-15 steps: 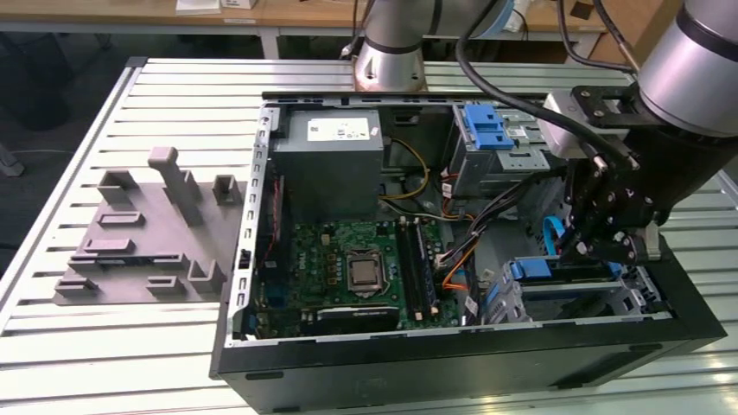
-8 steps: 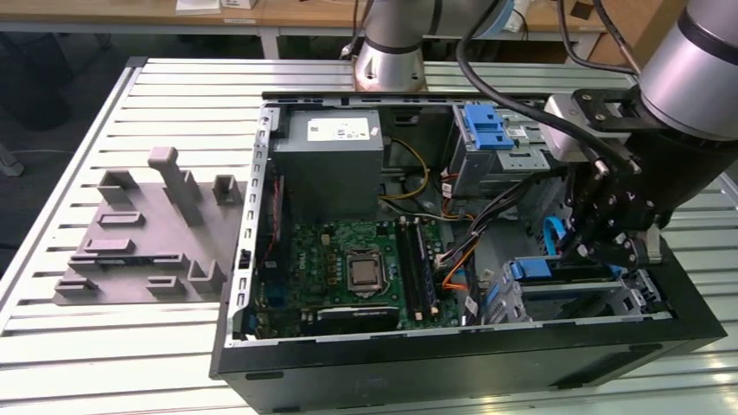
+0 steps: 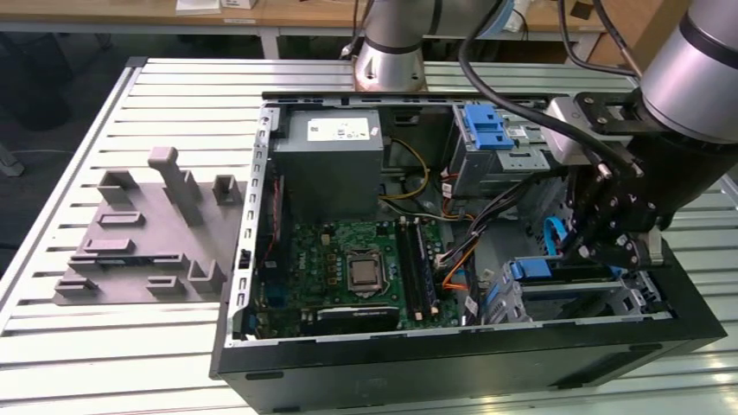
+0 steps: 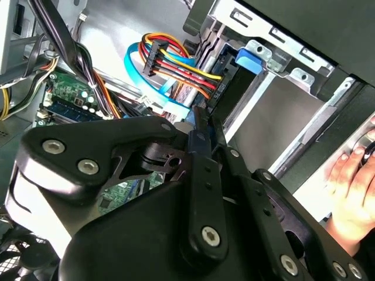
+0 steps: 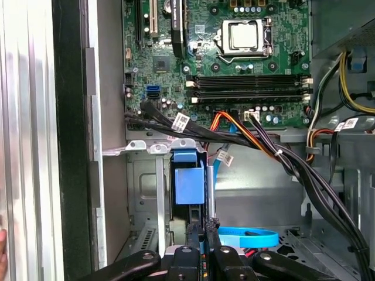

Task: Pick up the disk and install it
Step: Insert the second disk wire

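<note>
- I am reaching my end effector (image 3: 617, 246) down into the open computer case (image 3: 461, 346), over the drive cage (image 3: 576, 298) in the case's corner farthest from the power supply (image 3: 332, 164).
- My fingers (image 5: 202, 234) are sitting pressed close together, over the disk (image 5: 190, 184), which is standing on edge inside the drive cage with its blue rail showing.
- In the second wrist view the disk (image 4: 231, 76) is sitting in the cage slot, blue rail uppermost, just beside the bundle of coloured cables (image 4: 176, 67).
- The motherboard (image 3: 346, 268) is lying in the case between the drive cage and the case's side wall, below the power supply.
- A second cage with blue tabs (image 3: 490, 130) is sitting beside the power supply.
- A grey fixture (image 3: 144, 233) is resting on the slatted surface (image 3: 69, 346) just outside the case.
- A person's hand (image 4: 351, 187) is resting at the case's outer edge near the drive cage.
</note>
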Action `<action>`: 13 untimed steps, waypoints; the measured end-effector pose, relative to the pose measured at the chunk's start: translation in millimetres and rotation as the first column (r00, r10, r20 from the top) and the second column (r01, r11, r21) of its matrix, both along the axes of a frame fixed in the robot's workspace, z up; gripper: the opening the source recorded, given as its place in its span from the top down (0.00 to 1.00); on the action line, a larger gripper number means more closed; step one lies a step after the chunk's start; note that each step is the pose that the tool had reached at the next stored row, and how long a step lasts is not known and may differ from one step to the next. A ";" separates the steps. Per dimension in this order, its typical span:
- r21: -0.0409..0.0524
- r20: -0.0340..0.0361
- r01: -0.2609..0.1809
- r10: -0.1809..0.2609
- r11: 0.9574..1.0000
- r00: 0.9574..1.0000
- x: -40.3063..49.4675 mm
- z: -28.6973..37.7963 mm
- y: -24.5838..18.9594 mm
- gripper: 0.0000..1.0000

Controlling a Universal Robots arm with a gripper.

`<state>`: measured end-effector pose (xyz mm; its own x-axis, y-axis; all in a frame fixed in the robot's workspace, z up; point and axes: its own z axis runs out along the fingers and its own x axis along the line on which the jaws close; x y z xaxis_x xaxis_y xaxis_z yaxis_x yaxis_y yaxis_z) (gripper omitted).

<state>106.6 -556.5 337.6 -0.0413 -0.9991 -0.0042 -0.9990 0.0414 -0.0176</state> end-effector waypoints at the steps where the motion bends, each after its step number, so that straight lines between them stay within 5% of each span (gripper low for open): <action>1: 0.000 0.000 0.000 0.000 1.000 1.000 0.1 -0.3 0.0 0.84; 13: 0.000 0.000 0.000 0.000 1.000 1.000 2.4 -2.4 -0.1 0.84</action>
